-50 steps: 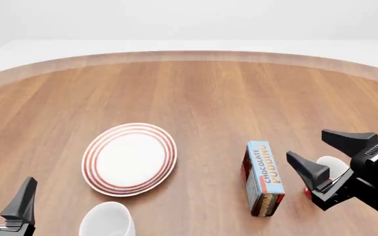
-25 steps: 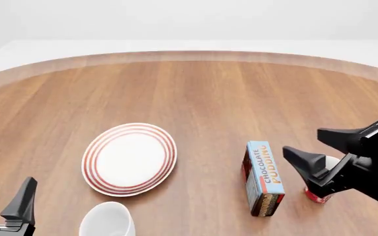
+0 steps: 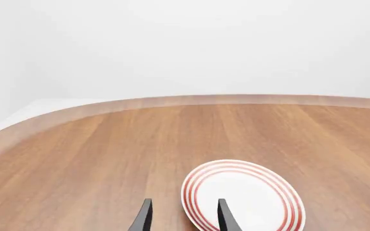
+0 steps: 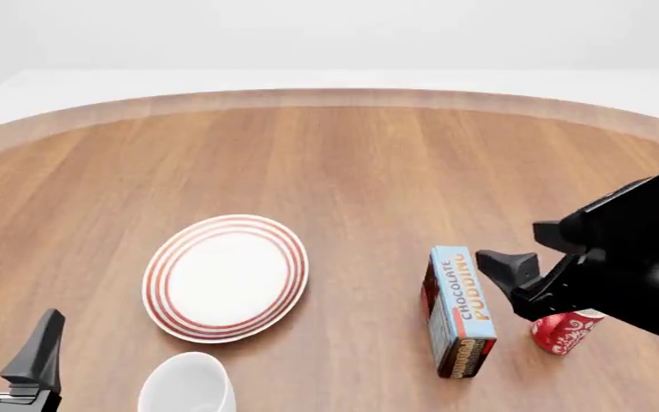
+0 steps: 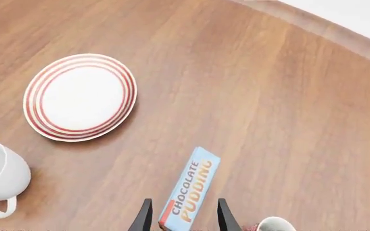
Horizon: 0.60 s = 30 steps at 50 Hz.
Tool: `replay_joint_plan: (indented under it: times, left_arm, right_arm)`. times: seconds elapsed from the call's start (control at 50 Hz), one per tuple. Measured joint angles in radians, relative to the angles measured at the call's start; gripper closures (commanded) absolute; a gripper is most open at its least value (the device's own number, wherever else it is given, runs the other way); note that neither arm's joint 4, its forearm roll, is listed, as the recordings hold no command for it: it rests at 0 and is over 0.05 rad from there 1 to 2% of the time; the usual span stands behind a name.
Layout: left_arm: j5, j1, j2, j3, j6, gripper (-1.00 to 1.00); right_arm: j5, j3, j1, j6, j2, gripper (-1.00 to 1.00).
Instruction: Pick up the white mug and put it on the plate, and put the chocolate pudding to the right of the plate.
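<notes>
Right end effector [image 4: 532, 249] spread wide over the chocolate pudding [image 4: 462, 309], itself right of the plate [image 4: 226, 276]; could clip the red mug [image 4: 566, 330] (close beside) while descending.

The table [image 4: 364, 163] looks like smooth, satin-finished wood with fine lengthwise grain and a paler band along its curved far edge. The plate [image 4: 226, 276] and the white mug [image 4: 188, 384] near it both read as glossy glazed ceramic, as does the red mug [image 4: 566, 331] with white swirls at the right. The chocolate pudding [image 4: 460, 309] is a printed cardboard carton with a matt face, and both grippers' fingers [image 4: 510, 266] look like matt black plastic.
</notes>
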Motion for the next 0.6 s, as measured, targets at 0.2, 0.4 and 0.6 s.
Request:
replay_joint_plan:
  times: [0.2,0.4,0.6]
  left_arm:
    - [0.000,0.000,0.000,0.000,0.000,-1.00]
    - [0.000,0.000,0.000,0.000,0.000,-1.00]
    - [0.000,0.000,0.000,0.000,0.000,-1.00]
  right_arm:
    - [-0.001,-0.003,0.001,0.014,0.048,-1.00]
    - [-0.006,-0.011,0.002,0.057,0.099,-1.00]
    - [0.001,-0.022,-0.004,0.098,0.146,-1.00]
